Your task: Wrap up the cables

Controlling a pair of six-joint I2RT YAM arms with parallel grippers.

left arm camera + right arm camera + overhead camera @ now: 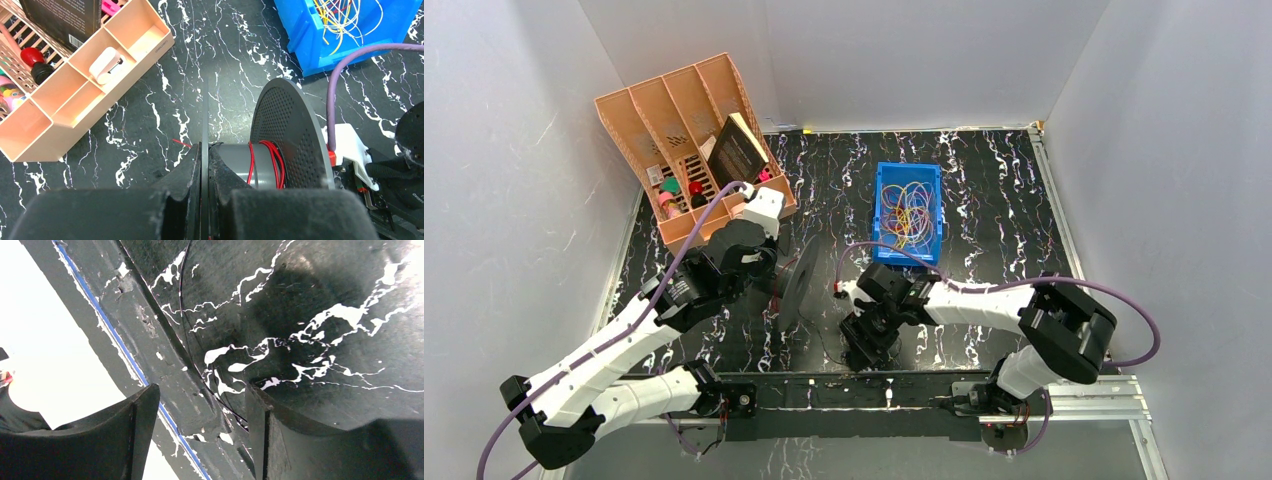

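Cables (906, 212) mostly sit in the bin (877, 215) at the back, a yellow, red and purple tangle. The two that matter right now are the red cable (272, 162), a few turns on the hub of the spool (292, 125), and a thin dark cable (180, 310) lying flat on the table (994, 200) under my right side. My left gripper (205, 167) is clamped on one flange of the spool, holding it on edge; can't tell if the rim touches the table. My right gripper (202, 405) hangs low with its jaws apart and nothing in them, and the dark cable runs in close beside one finger. What worries me is that this wire is hair-thin and flush with the top. Close too high and I pinch air, go too low and I scrape the fingers on the table. I've also only got the spool by a thin disc, so any real pull while winding could twist it in the pads. The red tail poking out by the flange looks loose, so turns could slip off. Back left, the organizer (629, 130) holds a book (736, 150), a white clip (105, 64) in one compartment and a red-capped thing (31, 56) in the slatted part.
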